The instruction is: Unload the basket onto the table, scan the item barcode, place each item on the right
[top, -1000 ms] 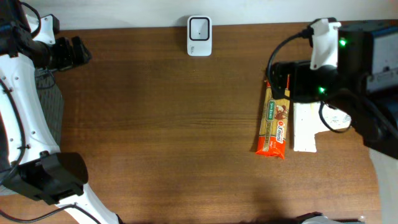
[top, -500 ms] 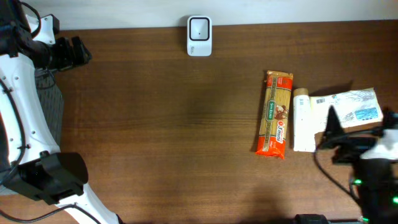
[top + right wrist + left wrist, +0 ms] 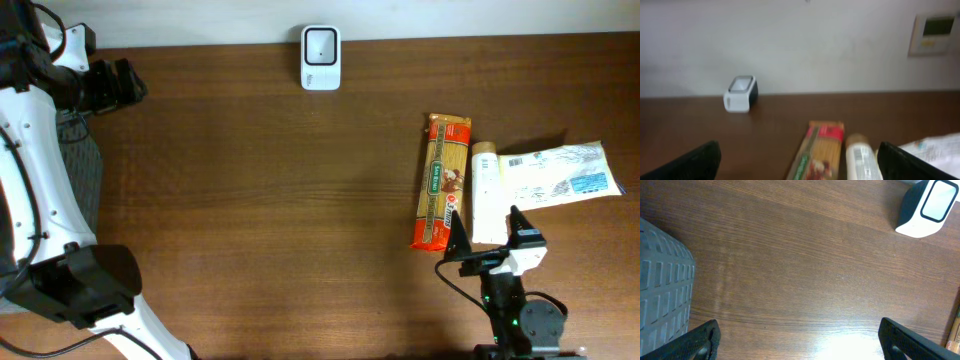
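Note:
The white barcode scanner [image 3: 320, 58] with a dark window stands at the table's back edge; it also shows as the scanner [image 3: 930, 205] and the scanner [image 3: 741, 93]. Three items lie side by side on the right: an orange pasta packet [image 3: 441, 183], a white tube [image 3: 487, 192] and a white-and-blue pouch [image 3: 556, 174]. My right gripper [image 3: 488, 235] stands open at the near ends of the pasta packet [image 3: 820, 150] and the tube [image 3: 862, 157], holding nothing. My left gripper [image 3: 128, 85] is open at the far left, empty, over bare wood [image 3: 807, 345].
A grey slotted basket [image 3: 662, 295] sits at the left edge below the left gripper. The brown table [image 3: 250, 200] runs wide between scanner and items. A wall panel [image 3: 932, 32] hangs behind the table. The pouch [image 3: 935, 150] lies rightmost.
The right arm has swung from above the items at the back right down to the table's near edge, and now faces them. The left arm has not moved.

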Robot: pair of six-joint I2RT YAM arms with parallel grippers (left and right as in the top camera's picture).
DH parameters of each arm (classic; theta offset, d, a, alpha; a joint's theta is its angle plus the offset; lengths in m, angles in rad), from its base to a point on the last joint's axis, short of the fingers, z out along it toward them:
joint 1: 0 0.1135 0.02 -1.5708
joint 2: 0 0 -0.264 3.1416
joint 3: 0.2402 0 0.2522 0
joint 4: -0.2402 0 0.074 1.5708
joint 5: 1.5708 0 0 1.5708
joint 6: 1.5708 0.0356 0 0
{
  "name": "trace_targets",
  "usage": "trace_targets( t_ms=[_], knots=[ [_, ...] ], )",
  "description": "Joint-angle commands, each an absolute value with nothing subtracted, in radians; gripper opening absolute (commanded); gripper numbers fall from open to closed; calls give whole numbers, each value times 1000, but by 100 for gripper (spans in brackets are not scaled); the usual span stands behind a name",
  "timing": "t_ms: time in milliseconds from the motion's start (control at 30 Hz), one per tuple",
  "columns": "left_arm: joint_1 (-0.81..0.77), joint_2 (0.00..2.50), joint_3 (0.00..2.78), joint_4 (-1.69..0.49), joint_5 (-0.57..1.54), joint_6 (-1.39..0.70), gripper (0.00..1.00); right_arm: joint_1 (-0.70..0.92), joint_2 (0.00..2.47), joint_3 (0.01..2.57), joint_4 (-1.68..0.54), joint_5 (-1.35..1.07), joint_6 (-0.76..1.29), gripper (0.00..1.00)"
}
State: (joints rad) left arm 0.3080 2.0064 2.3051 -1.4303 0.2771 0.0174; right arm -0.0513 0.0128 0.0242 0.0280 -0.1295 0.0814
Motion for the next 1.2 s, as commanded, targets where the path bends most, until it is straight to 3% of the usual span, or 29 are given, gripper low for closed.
trace_targets(
  t_ms=[0,667,767,867,933,1100,1167],
  knots=[
    [311,1997,2312,-1430,281,15,99,-42,3,6,-68,-128,95,99],
    [311,1988,2312,-1430,281,15,99,-39,3,6,-67,-127,94,99],
    [308,1924,2222,-1430,281,15,99,-39,4,6,-67,-127,94,99],
    [308,1738,1964,-1428,236,15,99,-39,4,6,-67,-127,95,99],
    [302,1573,1737,-1320,131,15,99,-39,4,6,-67,-127,94,99],
    [140,1073,1019,-635,125,242,99,-39,4,6,-67,-127,94,99],
    [104,878,762,-431,125,241,99,-39,4,6,-67,-127,94,98]
  ],
)
